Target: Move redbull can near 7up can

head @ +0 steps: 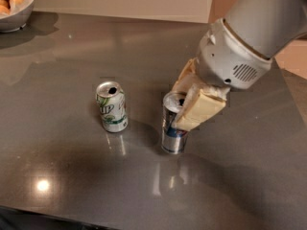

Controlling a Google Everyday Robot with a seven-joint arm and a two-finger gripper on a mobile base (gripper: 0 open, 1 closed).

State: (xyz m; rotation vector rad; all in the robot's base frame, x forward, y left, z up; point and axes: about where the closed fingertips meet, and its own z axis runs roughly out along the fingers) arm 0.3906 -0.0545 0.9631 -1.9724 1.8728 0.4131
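The redbull can [171, 134] is slim and silver with blue panels, standing upright on the grey table [72, 176] right of centre. My gripper [184, 102] is shut on the redbull can, its cream fingers [199, 110] clasping the can's upper part from the right. The 7up can [112, 107] is a wider white can with green lettering, upright about a can's width to the left of the redbull can. The white arm reaches in from the upper right.
A bowl [14, 18] holding orange-yellow food sits at the table's far left corner. A pale wall runs along the table's back edge. The arm covers the table's right middle part.
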